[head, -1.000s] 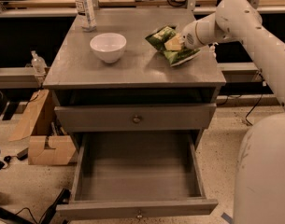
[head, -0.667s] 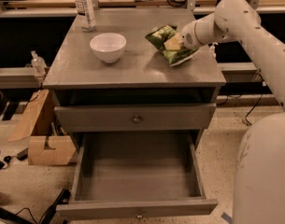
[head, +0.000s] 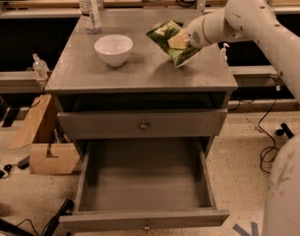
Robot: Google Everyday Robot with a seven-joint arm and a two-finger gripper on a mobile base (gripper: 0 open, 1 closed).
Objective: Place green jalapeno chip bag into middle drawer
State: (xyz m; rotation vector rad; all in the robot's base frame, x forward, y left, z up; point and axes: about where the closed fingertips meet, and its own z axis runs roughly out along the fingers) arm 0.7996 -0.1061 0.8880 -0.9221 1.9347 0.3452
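The green jalapeno chip bag (head: 170,42) is wrinkled foil and hangs tilted just above the right rear part of the grey cabinet top (head: 139,70). My gripper (head: 180,40) reaches in from the right and is shut on the bag's right side. The middle drawer (head: 144,178) is pulled out wide at the bottom front, showing a bare grey floor, low walls and a small knob. It lies well below and in front of the bag.
A white bowl (head: 113,49) sits left of the bag on the top, with a water bottle (head: 89,8) behind it. A shut knobbed drawer front (head: 142,125) is above the open drawer. Cardboard boxes (head: 44,144) stand on the floor at left, cables (head: 267,151) at right.
The gripper has lifted the chip bag a little off the cabinet top and carried it slightly left. The drawer and the bowl have not moved.
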